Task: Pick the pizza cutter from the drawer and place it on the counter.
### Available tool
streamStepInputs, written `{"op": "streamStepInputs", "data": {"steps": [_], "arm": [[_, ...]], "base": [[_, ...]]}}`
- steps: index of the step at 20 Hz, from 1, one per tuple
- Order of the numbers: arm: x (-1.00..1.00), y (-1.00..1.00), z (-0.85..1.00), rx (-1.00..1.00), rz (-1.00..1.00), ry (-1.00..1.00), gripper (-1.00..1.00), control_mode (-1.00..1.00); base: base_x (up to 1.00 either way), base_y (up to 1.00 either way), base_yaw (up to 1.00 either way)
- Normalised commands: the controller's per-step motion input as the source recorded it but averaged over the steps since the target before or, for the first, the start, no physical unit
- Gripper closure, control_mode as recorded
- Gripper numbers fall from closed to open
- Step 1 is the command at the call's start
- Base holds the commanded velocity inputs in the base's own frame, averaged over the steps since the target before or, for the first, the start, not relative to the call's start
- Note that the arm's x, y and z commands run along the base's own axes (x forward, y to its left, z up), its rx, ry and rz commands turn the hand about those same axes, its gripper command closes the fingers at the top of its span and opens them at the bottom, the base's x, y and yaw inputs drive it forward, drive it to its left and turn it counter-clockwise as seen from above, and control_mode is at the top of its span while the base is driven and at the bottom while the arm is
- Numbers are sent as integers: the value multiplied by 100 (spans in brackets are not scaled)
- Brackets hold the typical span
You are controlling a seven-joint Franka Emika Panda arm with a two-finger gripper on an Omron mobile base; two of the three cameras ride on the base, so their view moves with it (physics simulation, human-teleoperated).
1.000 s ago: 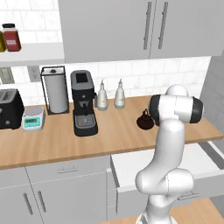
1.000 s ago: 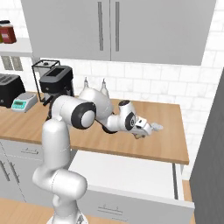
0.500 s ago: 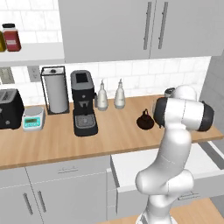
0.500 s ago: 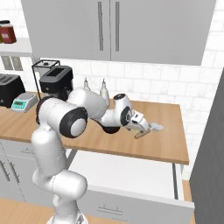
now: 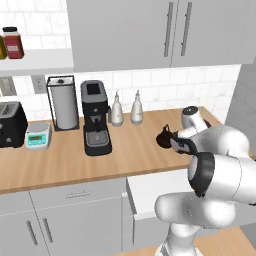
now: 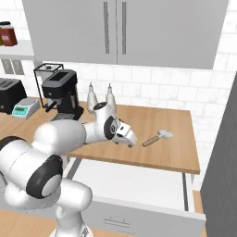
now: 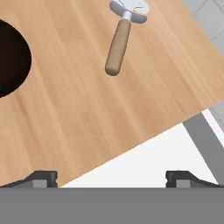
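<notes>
Two fingers (image 7: 112, 178) are standing wide apart, gripping nothing, over the worktop (image 6: 166, 152) edge and the open drawer (image 6: 139, 185). Beyond them, the pizza cutter (image 7: 120, 37) is lying flat on the worktop, well clear of both fingertips.
</notes>
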Motion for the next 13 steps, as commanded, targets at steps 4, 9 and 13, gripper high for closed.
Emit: {"op": "streamStepInputs", "data": {"steps": [4,9,13], "arm": [[-84,71,50,0,2,2,-100,-100],[-31,52,59,5,2,0,-100,-100],[-3,14,83,10,1,0,-100,-100]], "base": [[0,0,0],[0,0,0],[0,0,0]]}}
